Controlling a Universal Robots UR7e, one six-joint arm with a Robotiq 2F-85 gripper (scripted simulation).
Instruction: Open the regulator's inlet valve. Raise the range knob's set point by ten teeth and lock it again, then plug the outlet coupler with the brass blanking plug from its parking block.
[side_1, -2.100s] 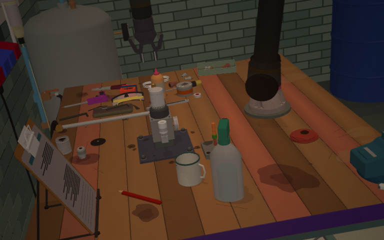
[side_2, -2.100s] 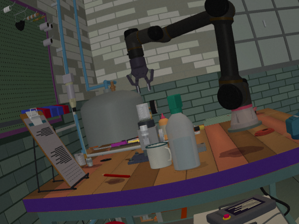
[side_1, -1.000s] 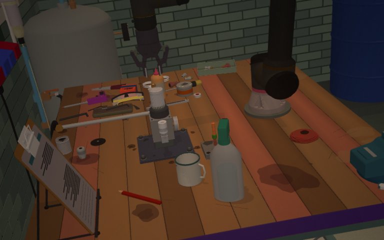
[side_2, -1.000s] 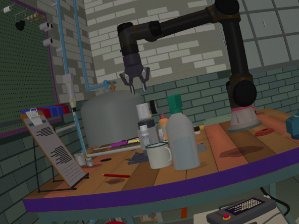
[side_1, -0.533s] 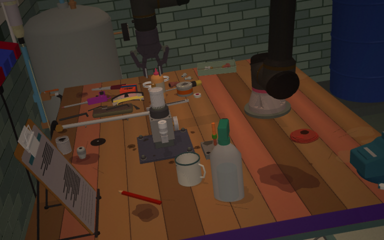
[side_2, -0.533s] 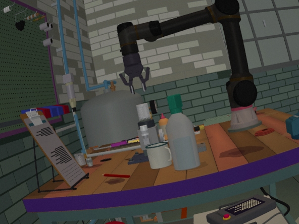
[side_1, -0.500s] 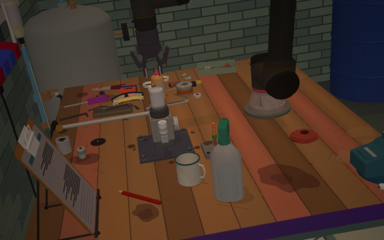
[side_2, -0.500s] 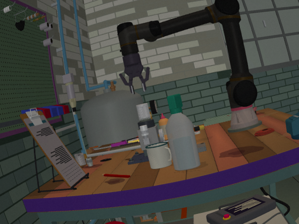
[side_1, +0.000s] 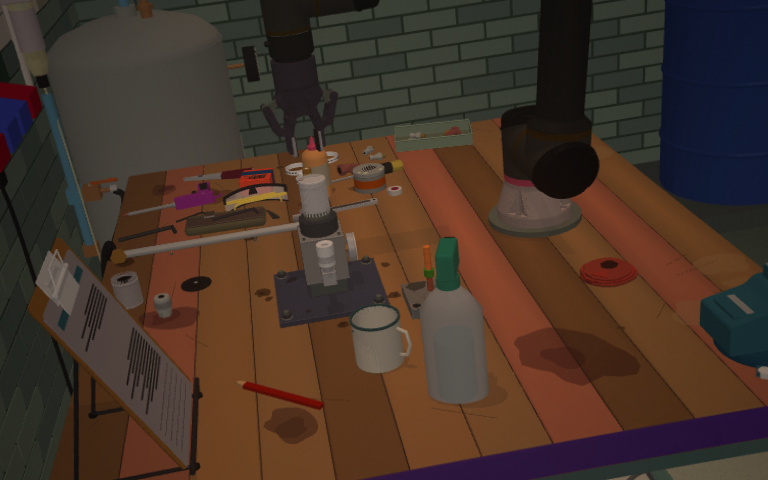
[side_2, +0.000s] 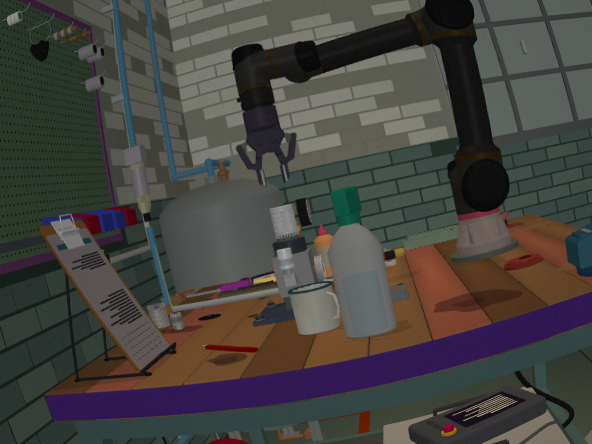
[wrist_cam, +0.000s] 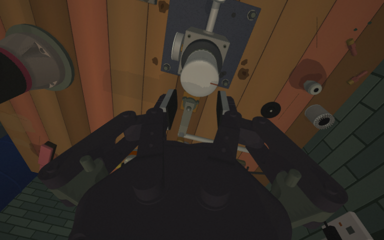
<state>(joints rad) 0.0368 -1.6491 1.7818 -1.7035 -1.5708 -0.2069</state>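
Note:
The range knob (side_1: 313, 195) (side_2: 283, 219) (wrist_cam: 200, 77), a pale ribbed cylinder with a red index mark on top, crowns the grey regulator (side_1: 324, 257) (side_2: 289, 265), and my gripper (side_1: 305, 148) (side_2: 272, 176) (wrist_cam: 194, 104) hangs well above and behind it, open and empty. The regulator stands on a dark bolted plate (side_1: 331, 294) (wrist_cam: 209, 39). A grey lever (wrist_cam: 185, 120) lies behind the body, joined to a long inlet pipe (side_1: 207, 240). The outlet coupler (side_1: 325, 257) (side_2: 285, 260) faces the near edge. The brass blanking plug (side_1: 428, 267) stands in its parking block (side_1: 415, 297), partly hidden by the bottle.
A grey tank (side_1: 141, 85) (side_2: 220, 230) stands behind the bench's left end. A tall bottle (side_1: 453, 334) (side_2: 360, 275) and an enamel mug (side_1: 378, 338) (side_2: 315, 306) stand in front of the regulator. Tools lie behind it, and a clipboard (side_1: 113, 345) leans at the left.

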